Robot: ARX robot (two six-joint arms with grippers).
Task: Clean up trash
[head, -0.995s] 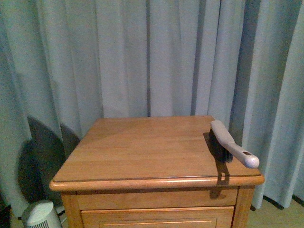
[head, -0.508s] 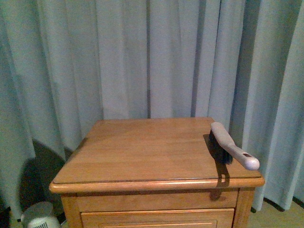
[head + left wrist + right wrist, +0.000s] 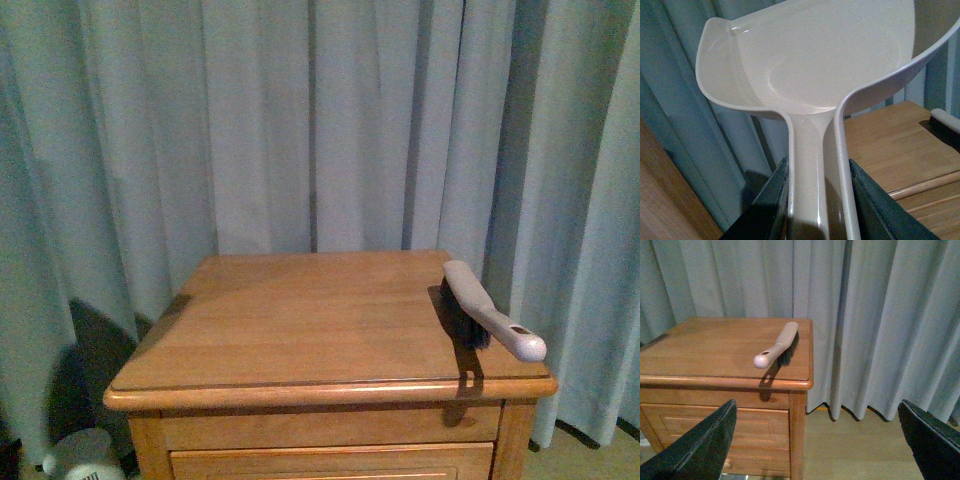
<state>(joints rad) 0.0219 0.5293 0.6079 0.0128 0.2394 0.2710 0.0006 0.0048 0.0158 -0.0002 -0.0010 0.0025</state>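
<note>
Left end effector (image 3: 818, 202): closed on the dustpan (image 3: 825, 65), with two dark, matte fingers (image 3: 767, 202) clamping the sides of its handle. The dustpan is beige, glossy moulded plastic. It has a broad, shallow scoop with a raised, curved rim that narrows into a channel-shaped handle, and it is held up in the air in front of the curtain (image 3: 300, 120). Right end effector (image 3: 816, 412): open and gripping nothing. Its two dark, grainy fingers (image 3: 695, 450) are spread wide, low over the pale floor (image 3: 855, 450). Counter (image 3: 300, 320): warm orange-brown wood with a visible straight grain, a flat top with a rounded lip, and a panelled drawer (image 3: 715, 435) beneath. Brush (image 3: 490, 315): lies on the counter top along its right side, resting on short black bristles. Its pale grey, smooth handle tapers to a rounded end with a small slot, and that end points toward the front right corner and casts a shadow on the lip. The curtain is grey-blue cloth hanging in soft vertical folds behind and beside the counter. Trash: not visible in any view, so I cannot tell where it is.
</note>
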